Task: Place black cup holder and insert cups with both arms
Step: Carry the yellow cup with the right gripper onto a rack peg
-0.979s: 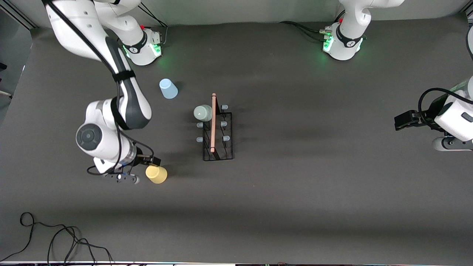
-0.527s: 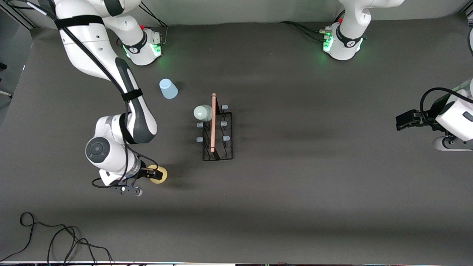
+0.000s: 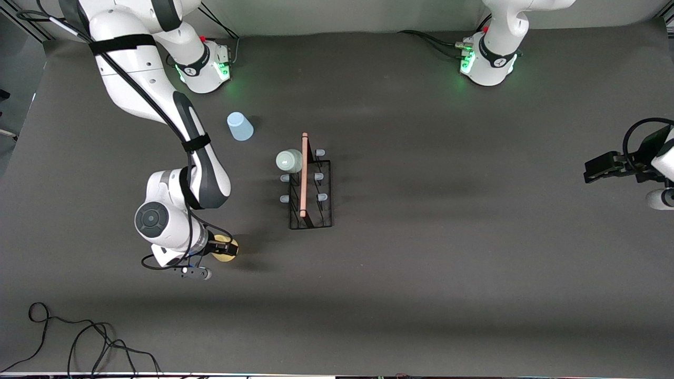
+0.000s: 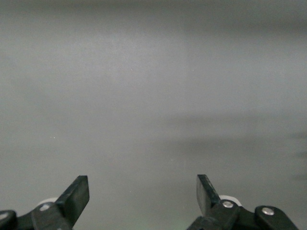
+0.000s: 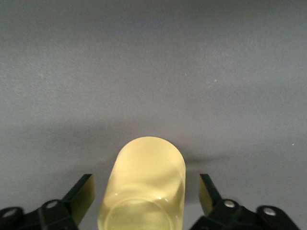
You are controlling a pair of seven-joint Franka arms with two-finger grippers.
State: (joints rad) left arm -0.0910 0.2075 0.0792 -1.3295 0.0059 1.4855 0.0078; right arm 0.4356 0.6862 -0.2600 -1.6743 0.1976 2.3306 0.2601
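The yellow cup (image 5: pixel 144 184) stands upside down on the dark tabletop (image 3: pixel 421 273), nearer the front camera than the black cup holder (image 3: pixel 310 197) and toward the right arm's end, and the right tool (image 5: pixel 146 196) is down around it with its 2 fingers (image 5: pixel 80 196) straddling the cup wall, a small gap showing on each side, so they stand apart and not yet clamped. The cup looks like thin, smooth plastic: very light, a bit slippery, and likely to flex or pop out if squeezed hard, so a gentle pinch across the middle of the tapered wall seems the sensible hold; the taper narrows toward the closed end on top, so a grip lower toward the wide rim should resist slipping upward. The holder sits mid-tabletop, its wooden rod handle (image 3: pixel 304 173) running along the top, with the pale green cup (image 3: pixel 289 160) already over 1 peg at the end nearest the bases; 5 pale-tipped pegs (image 3: pixel 285 199) look free. The light blue cup (image 3: pixel 239 126) stands inverted on the tabletop, farther from the front camera than the holder, toward the right arm's base. The left tool (image 4: pixel 143 196) waits over bare tabletop at the left arm's end, fingers wide apart and holding nothing
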